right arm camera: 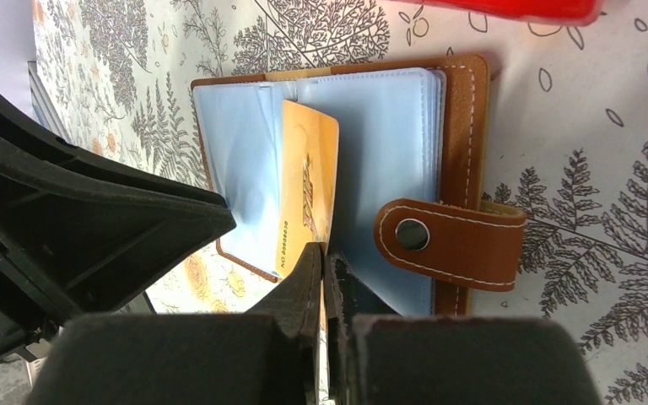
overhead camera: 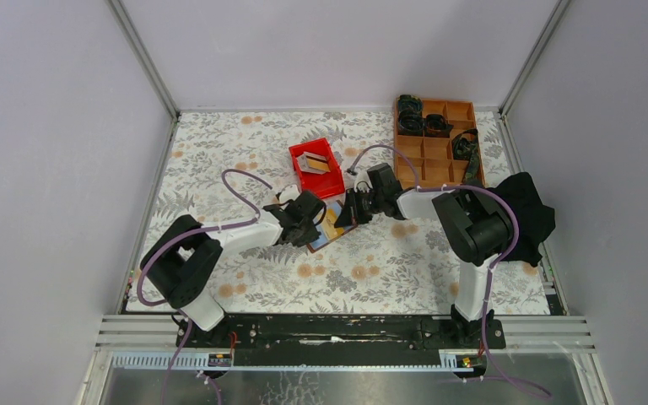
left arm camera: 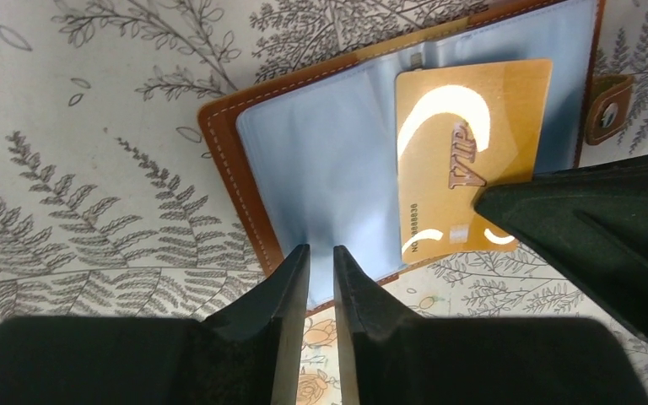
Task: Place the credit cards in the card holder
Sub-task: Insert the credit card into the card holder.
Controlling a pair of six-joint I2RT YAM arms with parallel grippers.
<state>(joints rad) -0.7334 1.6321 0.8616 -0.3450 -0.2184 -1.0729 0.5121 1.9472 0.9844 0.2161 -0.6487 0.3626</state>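
The card holder (overhead camera: 331, 228) lies open on the flowered tabletop between both arms, brown leather (left arm camera: 226, 160) round pale blue clear pockets (right arm camera: 388, 126), its snap tab (right arm camera: 447, 240) folded over the pages. A gold credit card (left arm camera: 468, 143) stands edge-up among the pages (right arm camera: 308, 181), with my right gripper (right arm camera: 326, 251) shut on its lower edge. My left gripper (left arm camera: 321, 251) sits at the holder's near rim, its tips on the blue pages, jaws a narrow slit apart with nothing between them. Another card (overhead camera: 311, 160) lies in the red bin.
The red bin (overhead camera: 331, 179) stands just behind the holder, its edge (right arm camera: 506, 8) close above the holder. An orange-brown compartment tray (overhead camera: 435, 152) with dark items is at the back right. A black cloth (overhead camera: 530, 211) lies at the right edge.
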